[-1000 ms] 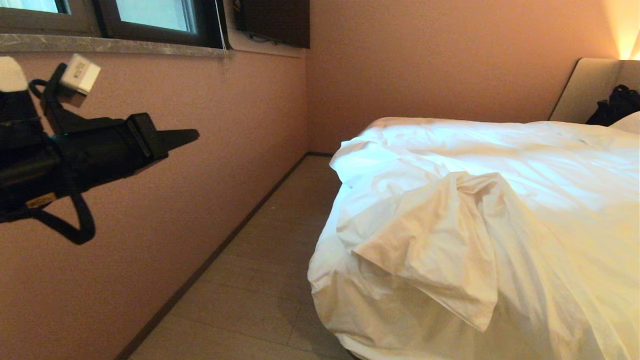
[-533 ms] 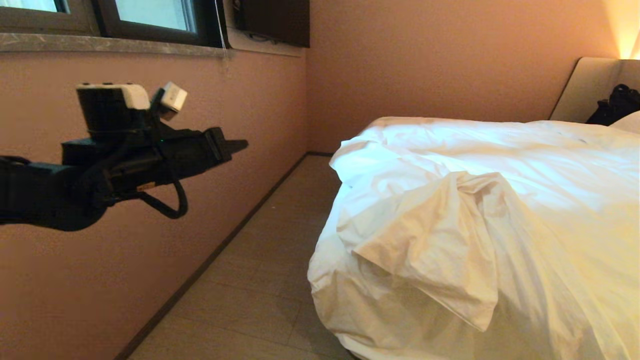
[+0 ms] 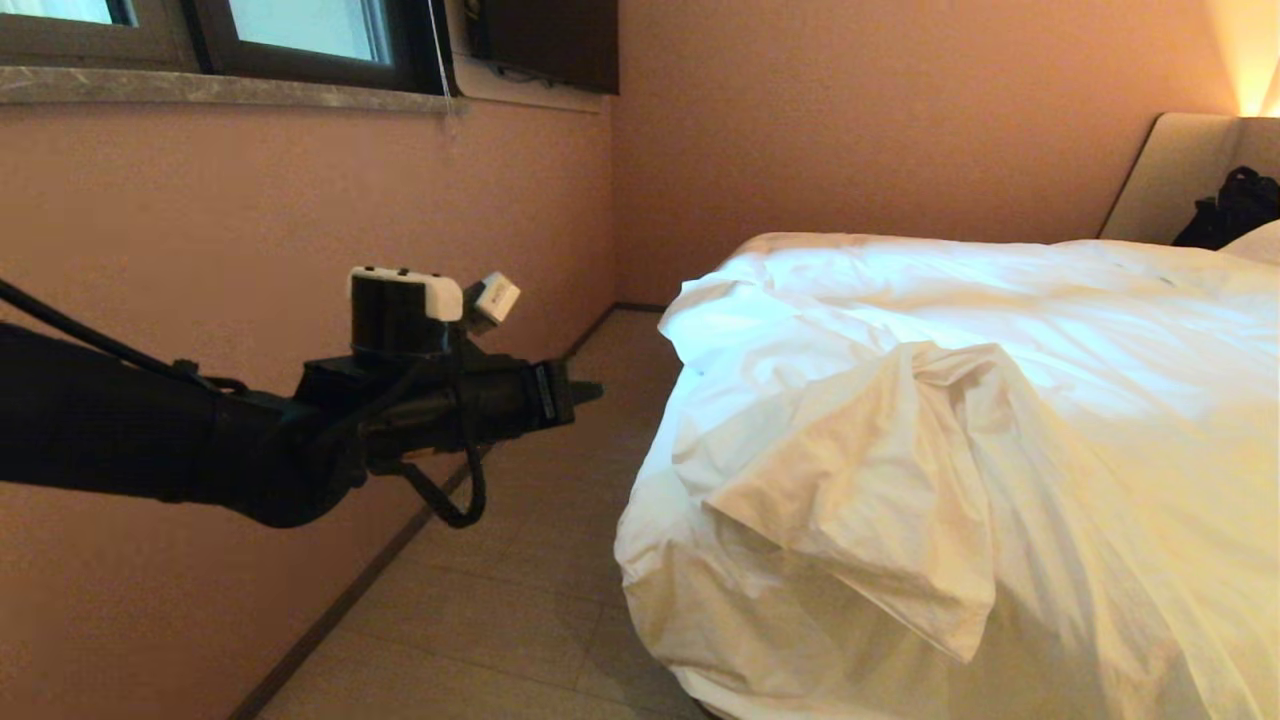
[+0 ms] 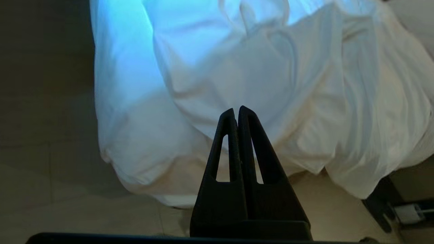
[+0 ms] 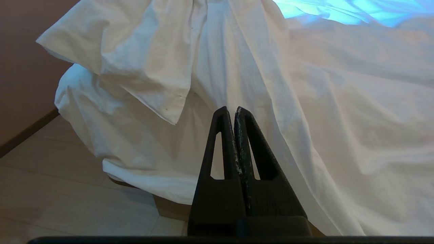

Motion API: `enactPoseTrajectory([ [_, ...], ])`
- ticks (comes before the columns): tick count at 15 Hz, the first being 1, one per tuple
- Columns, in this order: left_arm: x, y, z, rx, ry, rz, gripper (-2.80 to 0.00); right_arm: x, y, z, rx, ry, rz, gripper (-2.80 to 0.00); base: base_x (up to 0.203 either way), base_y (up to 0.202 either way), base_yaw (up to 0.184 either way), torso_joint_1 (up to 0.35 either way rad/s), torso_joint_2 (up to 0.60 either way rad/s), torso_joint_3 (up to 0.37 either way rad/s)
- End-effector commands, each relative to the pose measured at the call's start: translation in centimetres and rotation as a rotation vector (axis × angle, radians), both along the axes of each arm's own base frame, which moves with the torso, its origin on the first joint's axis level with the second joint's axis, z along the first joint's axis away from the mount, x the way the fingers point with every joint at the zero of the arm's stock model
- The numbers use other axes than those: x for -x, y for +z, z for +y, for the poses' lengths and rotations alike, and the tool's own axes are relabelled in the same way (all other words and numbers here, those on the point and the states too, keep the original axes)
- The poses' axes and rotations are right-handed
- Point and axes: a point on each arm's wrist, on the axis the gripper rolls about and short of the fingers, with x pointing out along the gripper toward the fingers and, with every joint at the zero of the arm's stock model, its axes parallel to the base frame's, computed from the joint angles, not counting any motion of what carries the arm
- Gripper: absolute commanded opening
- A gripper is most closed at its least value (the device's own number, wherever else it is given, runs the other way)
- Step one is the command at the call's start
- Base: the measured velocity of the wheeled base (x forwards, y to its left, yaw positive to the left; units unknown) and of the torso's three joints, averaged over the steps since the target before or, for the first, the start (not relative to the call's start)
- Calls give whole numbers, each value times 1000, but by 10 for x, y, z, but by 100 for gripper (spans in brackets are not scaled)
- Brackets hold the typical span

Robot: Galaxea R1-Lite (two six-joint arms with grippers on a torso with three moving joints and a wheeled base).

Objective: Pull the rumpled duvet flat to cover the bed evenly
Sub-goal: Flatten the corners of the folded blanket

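The white duvet (image 3: 950,450) lies rumpled over the bed, whose beige headboard (image 3: 1165,180) shows at the far right. One corner flap (image 3: 880,530) is folded back on top near the bed's near left corner. The duvet's edge hangs down toward the floor. My left gripper (image 3: 590,391) is shut and empty, held level over the floor left of the bed, pointing at the duvet and apart from it. The left wrist view has the left gripper (image 4: 236,109) before the bulging duvet (image 4: 237,67). My right gripper (image 5: 230,108) is shut, empty, short of the hanging duvet (image 5: 305,101).
A pink wall (image 3: 300,250) with a window sill (image 3: 200,88) runs along the left. A narrow strip of floor (image 3: 520,560) lies between wall and bed. A black bag (image 3: 1235,210) and a pillow (image 3: 1262,245) sit by the headboard. The brown bed base (image 5: 169,208) shows under the duvet's edge.
My left arm has swung down and to the right, from up by the window toward the bed's corner, its gripper staying shut. The duvet has not moved.
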Motion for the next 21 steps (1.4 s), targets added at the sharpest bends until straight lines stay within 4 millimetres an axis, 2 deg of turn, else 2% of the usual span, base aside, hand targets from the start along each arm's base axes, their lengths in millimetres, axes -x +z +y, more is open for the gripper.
enactPoseTrajectory([
  [1, 14, -10, -22, -29, -55, 20, -280, 0, 0, 0, 0, 0, 0, -280, 0, 0, 0, 0, 0, 0],
  [2, 16, -12, -26, -41, -59, 22, -280, 0, 0, 0, 0, 0, 0, -280, 0, 0, 0, 0, 0, 0],
  [4, 32, -22, -52, -86, -100, 30, -280, 0, 0, 0, 0, 0, 0, -280, 0, 0, 0, 0, 0, 0],
  [5, 35, -29, -59, -106, -106, 42, -280, 0, 0, 0, 0, 0, 0, -280, 0, 0, 0, 0, 0, 0],
  [8, 37, -36, -66, -119, -130, 44, -280, 0, 0, 0, 0, 0, 0, -280, 0, 0, 0, 0, 0, 0],
  [12, 48, -47, -87, -183, -233, 2, -280, 0, 0, 0, 0, 1, 0, -280, 0, 0, 0, 0, 0, 0],
  [17, 66, -85, -143, -252, -390, 19, -280, 0, 0, 0, 0, 1, 0, -280, 0, 0, 0, 0, 0, 0],
  [18, 66, -95, -148, -279, -412, 14, -280, 0, 0, 0, 0, 0, 0, -280, 0, 0, 0, 0, 0, 0],
  [21, 67, -99, -157, -267, -442, -59, -280, 0, 0, 0, 0, 0, 0, -280, 0, 0, 0, 0, 0, 0],
])
